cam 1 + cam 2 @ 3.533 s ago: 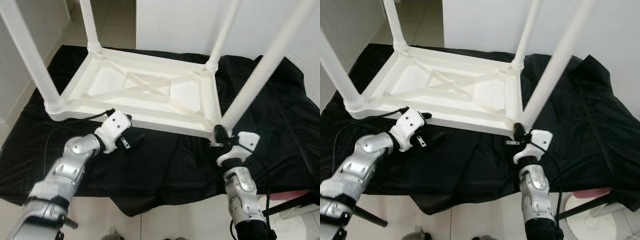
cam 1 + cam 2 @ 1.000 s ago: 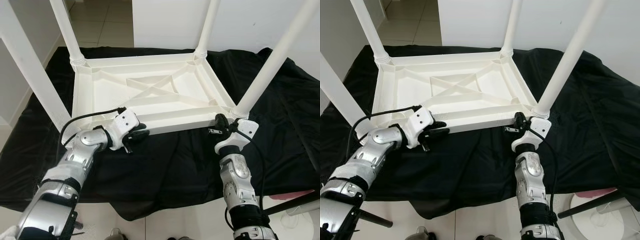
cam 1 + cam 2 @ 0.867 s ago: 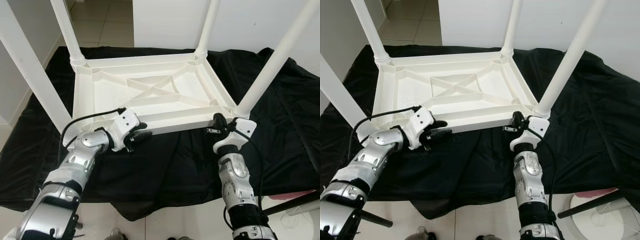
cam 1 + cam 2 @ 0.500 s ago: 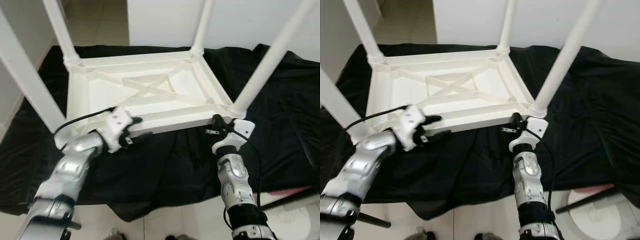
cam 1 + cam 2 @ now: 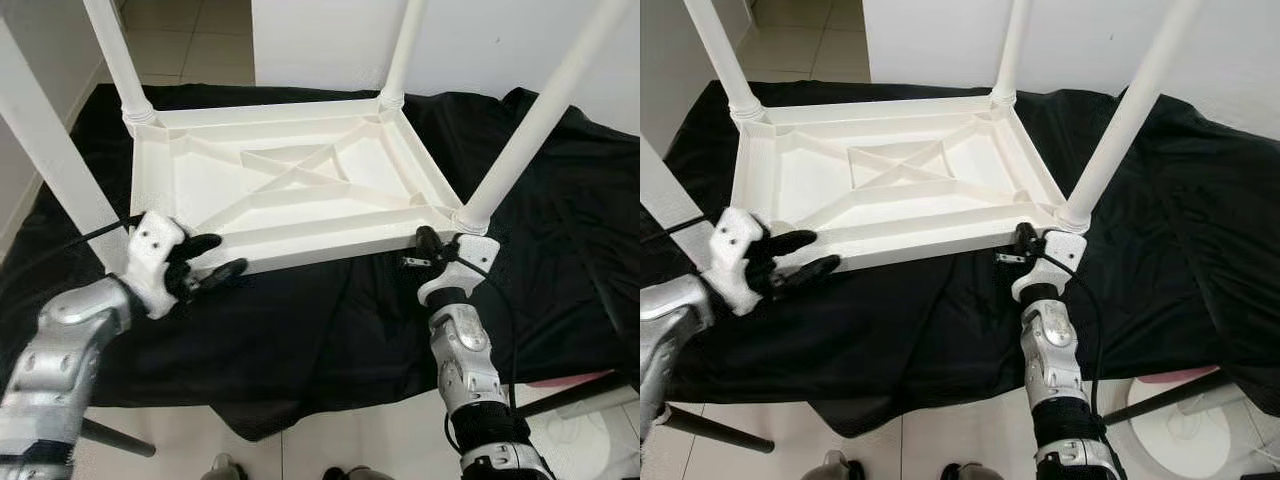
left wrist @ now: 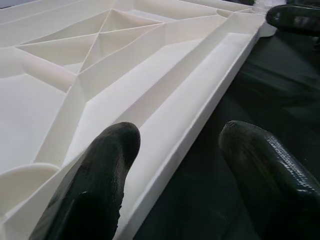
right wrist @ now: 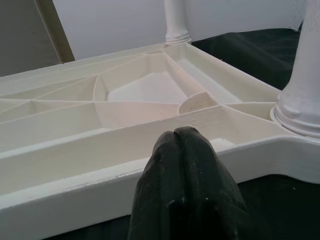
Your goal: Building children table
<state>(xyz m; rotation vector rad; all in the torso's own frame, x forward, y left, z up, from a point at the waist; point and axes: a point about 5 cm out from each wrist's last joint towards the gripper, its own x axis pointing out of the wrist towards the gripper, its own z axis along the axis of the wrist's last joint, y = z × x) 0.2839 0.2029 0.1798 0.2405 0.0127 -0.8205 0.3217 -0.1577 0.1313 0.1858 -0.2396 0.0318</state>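
We see the white plastic children's table (image 5: 290,185) lying upside down on a black cloth (image 5: 330,320), legs up, with our left gripper (image 5: 205,262) spread wide astride its near rim by the near-left leg and our right gripper (image 5: 1018,240) pinched closed, empty, against that rim beside the near-right leg (image 5: 1110,130).

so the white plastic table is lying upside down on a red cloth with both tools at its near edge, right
Not quite: the cloth is black, not red, as the left eye view shows. The white plastic table does lie upside down on it, with the left tool and right tool at its near edge.
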